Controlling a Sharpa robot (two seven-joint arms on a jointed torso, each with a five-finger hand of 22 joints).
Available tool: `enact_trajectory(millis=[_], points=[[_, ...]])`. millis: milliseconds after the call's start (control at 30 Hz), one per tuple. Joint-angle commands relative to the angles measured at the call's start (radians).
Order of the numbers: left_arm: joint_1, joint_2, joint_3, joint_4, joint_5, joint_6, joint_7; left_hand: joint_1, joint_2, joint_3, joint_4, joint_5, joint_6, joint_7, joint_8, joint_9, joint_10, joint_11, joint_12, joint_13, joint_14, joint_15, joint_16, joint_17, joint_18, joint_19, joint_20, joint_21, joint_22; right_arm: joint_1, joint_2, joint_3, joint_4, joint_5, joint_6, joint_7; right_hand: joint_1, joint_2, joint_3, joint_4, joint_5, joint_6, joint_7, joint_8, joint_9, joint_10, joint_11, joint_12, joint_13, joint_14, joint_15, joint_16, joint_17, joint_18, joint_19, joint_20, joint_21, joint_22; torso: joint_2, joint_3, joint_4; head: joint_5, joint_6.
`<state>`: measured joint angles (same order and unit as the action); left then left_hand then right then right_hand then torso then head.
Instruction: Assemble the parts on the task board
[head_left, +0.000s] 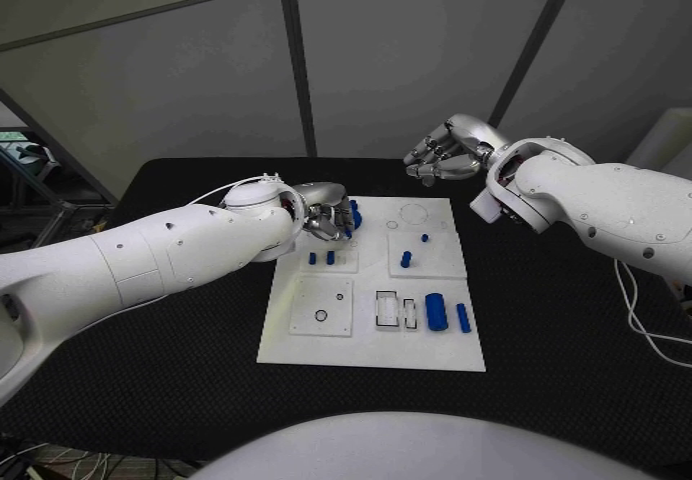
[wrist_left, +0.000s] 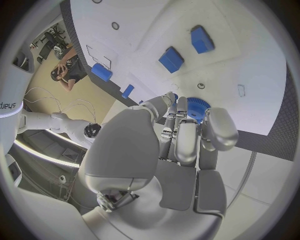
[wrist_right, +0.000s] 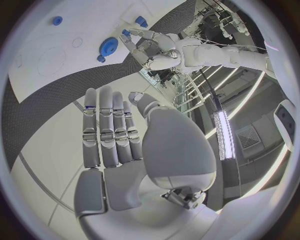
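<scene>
Blue and toothed, the gear (wrist_left: 197, 107) sits at your left hand's (head_left: 323, 212) fingertips (wrist_left: 180, 107), close to the task board's (head_left: 372, 350) far left corner. Those fingers pinch a small blue part, not the gear. Its flat face lies on the white plate, so its axis stands upright. Your left hand is right by it; your right hand (head_left: 450, 150) hovers off the board's far edge, above the black counter (head_left: 562, 330), fingers straight, held together, holding nothing. I judge the left hand should place the small blue part.
</scene>
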<state>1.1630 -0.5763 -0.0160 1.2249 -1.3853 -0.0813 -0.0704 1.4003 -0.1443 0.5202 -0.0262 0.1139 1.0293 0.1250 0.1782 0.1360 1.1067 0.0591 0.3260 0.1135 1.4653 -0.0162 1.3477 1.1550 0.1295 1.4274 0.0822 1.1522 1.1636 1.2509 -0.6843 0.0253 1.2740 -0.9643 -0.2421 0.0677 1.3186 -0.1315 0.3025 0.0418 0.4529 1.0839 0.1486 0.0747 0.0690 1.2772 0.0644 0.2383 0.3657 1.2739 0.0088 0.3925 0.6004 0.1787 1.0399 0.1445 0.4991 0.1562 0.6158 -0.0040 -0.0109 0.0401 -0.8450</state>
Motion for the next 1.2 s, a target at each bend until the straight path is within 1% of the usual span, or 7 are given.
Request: enact_trajectory(millis=[33, 133, 233, 500, 700, 933, 1200], points=[[0.002, -0.019, 0.008, 0.025, 0.021, -0.043, 0.013, -0.011, -0.001, 0.0, -0.005, -0.003, 0.008, 0.002, -0.004, -0.001, 0.004, 0.001, -0.007, -0.001, 0.001, -0.004, 0.007, -0.001, -0.03, 0.003, -0.006, -0.004, 0.002, 0.002, -0.001, 0.0, -0.001, -0.002, 0.008, -0.001, 0.004, -0.001, 0.004, 0.002, 0.004, -0.002, 0.0, 0.001, 0.001, -0.001, 0.001, -0.003, -0.002, -0.003, 0.002, -0.004, -0.002, 0.002, -0.006, 0.0, -0.005, -0.001, 0.001, -0.0012, -0.0015, 0.0, 0.003], [0.002, -0.046, 0.016, 0.053, 0.022, -0.046, 0.008, -0.012, -0.002, 0.001, -0.006, -0.003, 0.009, 0.002, -0.005, -0.002, 0.004, 0.002, -0.009, -0.002, 0.001, -0.004, 0.007, -0.001, -0.03, 0.003, -0.006, -0.005, 0.0, 0.002, -0.001, 0.0, -0.002, -0.002, 0.009, -0.003, 0.004, -0.001, 0.004, 0.002, 0.004, -0.001, 0.0, 0.001, 0.001, -0.001, 0.001, -0.003, -0.002, -0.002, 0.002, -0.004, -0.002, 0.002, -0.006, 0.0, -0.005, -0.001, 0.0, -0.0007, -0.0004, -0.001, 0.003], [0.001, -0.069, 0.019, 0.074, 0.023, -0.042, -0.001, -0.014, -0.003, 0.0, -0.007, -0.003, 0.01, 0.003, -0.006, -0.002, 0.005, 0.002, -0.011, -0.002, 0.001, -0.003, 0.007, -0.002, -0.029, 0.002, -0.006, -0.008, -0.002, 0.002, -0.001, 0.0, -0.004, -0.002, 0.01, -0.003, 0.003, -0.001, 0.004, 0.002, 0.004, -0.001, 0.0, 0.001, 0.001, -0.001, 0.001, -0.003, -0.002, -0.002, 0.002, -0.004, -0.002, 0.002, -0.006, 0.0, -0.005, -0.001, 0.0, -0.0001, 0.0031, 0.001, 0.004], [-0.003, -0.107, 0.02, 0.082, 0.025, -0.009, -0.02, -0.024, -0.006, -0.003, -0.005, -0.005, 0.014, 0.004, -0.009, -0.003, 0.008, 0.004, -0.019, -0.003, 0.0, -0.001, 0.006, -0.005, -0.029, 0.001, -0.004, -0.012, -0.004, 0.0, 0.002, 0.0, -0.008, -0.002, 0.014, -0.003, 0.003, -0.001, 0.004, 0.002, 0.004, -0.001, 0.0, 0.001, 0.001, -0.001, 0.001, -0.003, -0.002, -0.002, 0.002, -0.004, -0.002, 0.002, -0.006, 0.0, -0.005, -0.001, 0.001, 0.0001, 0.0001, 0.014, 0.005], [-0.011, -0.106, 0.021, 0.059, 0.026, 0.0, -0.022, -0.026, -0.007, -0.004, -0.004, -0.005, 0.015, 0.003, -0.01, -0.003, 0.009, 0.004, -0.021, -0.004, -0.001, -0.001, 0.005, -0.006, -0.029, 0.001, -0.003, -0.012, -0.005, -0.001, 0.003, 0.0, -0.008, -0.002, 0.015, -0.003, 0.003, -0.001, 0.004, 0.002, 0.004, -0.001, 0.0, 0.001, 0.001, -0.001, 0.001, -0.003, -0.002, -0.002, 0.002, -0.004, -0.002, 0.002, -0.006, 0.0, -0.005, -0.001, 0.001, 0.0001, -0.0031, 0.018, 0.005], [-0.021, -0.096, 0.021, 0.036, 0.026, 0.004, -0.023, -0.026, -0.007, -0.004, -0.004, -0.005, 0.016, 0.003, -0.01, -0.004, 0.01, 0.004, -0.021, -0.004, -0.001, -0.001, 0.005, -0.007, -0.028, 0.0, -0.003, -0.013, -0.005, -0.002, 0.001, 0.0, -0.007, -0.003, 0.013, -0.004, 0.003, 0.0, 0.004, 0.003, 0.003, -0.001, 0.0, 0.001, 0.001, 0.0, 0.001, -0.003, -0.002, -0.002, 0.002, -0.004, -0.003, 0.002, -0.005, 0.001, -0.005, -0.001, 0.002, 0.0002, -0.0028, 0.02, 0.005], [-0.026, -0.092, 0.021, 0.027, 0.026, 0.013, -0.025, -0.026, -0.007, -0.004, -0.005, -0.005, 0.016, 0.003, -0.01, -0.004, 0.01, 0.004, -0.022, -0.004, -0.001, -0.001, 0.005, -0.006, -0.028, 0.0, -0.003, -0.014, -0.006, -0.002, 0.001, 0.0, -0.006, -0.004, 0.013, -0.003, 0.003, 0.0, 0.004, 0.003, 0.003, -0.001, 0.0, 0.001, 0.001, 0.0, 0.001, -0.003, -0.002, -0.002, 0.002, -0.004, -0.003, 0.002, -0.005, 0.001, -0.005, -0.001, 0.001, 0.0007, -0.0014, 0.019, 0.002]])
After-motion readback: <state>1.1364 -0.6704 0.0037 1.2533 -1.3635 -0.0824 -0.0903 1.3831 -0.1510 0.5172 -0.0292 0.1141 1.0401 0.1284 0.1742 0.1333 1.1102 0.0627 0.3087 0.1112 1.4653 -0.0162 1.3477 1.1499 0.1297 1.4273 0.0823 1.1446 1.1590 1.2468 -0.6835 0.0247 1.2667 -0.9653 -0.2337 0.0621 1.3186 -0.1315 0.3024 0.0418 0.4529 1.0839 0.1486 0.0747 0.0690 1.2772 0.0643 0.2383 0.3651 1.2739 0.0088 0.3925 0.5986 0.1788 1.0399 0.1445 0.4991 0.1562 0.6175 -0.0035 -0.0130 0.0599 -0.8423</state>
